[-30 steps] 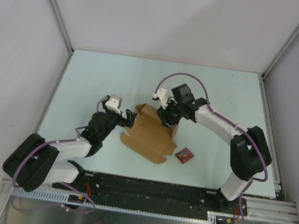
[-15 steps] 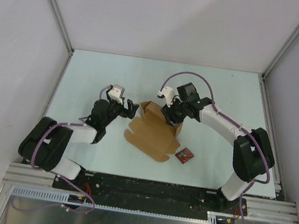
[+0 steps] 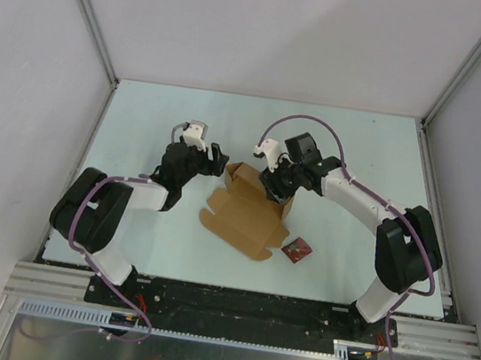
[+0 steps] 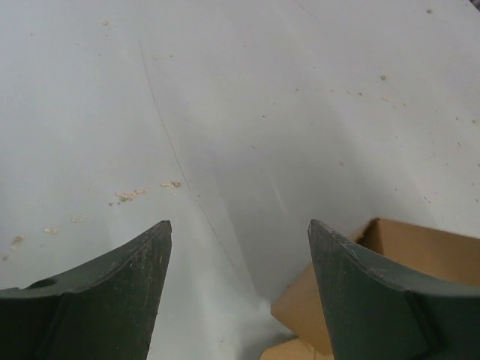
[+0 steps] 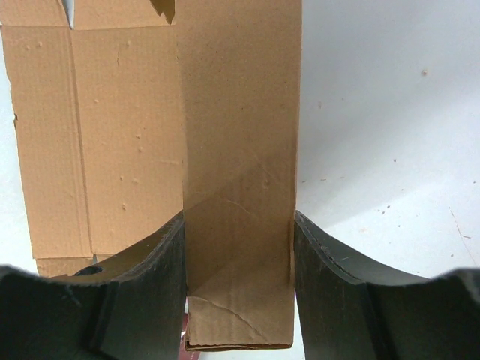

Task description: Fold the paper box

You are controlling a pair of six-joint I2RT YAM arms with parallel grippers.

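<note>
- Between the fingers (image 5: 142, 285) of the right gripper (image 5: 238, 225), a raised panel of the paper box (image 5: 240, 112) stands pinched, each side edge touching a dark finger; the jaws are clenched on this cardboard
- To the left of that panel, the wrist view shows a flat part of the box lying on the table (image 5: 390, 112), with a crease line across it and a slit between flaps at the top
- From above, the right gripper (image 3: 273, 187) sits at the far right corner of the box (image 3: 239, 220), which lies near the middle of the table (image 3: 361, 152), partly folded: the far walls stand up and the near flaps lie flat
- The left gripper (image 4: 238, 225) is released, fingers spread wide with only bare table between them
- A brown corner of the box (image 4: 405, 251) shows just behind its right finger; whether they touch cannot be told
- Overhead, the left gripper (image 3: 217, 157) hovers just off the box's far left corner
- A small dark red square (image 3: 295, 250) lies on the table just beside the box's near right edge
</note>
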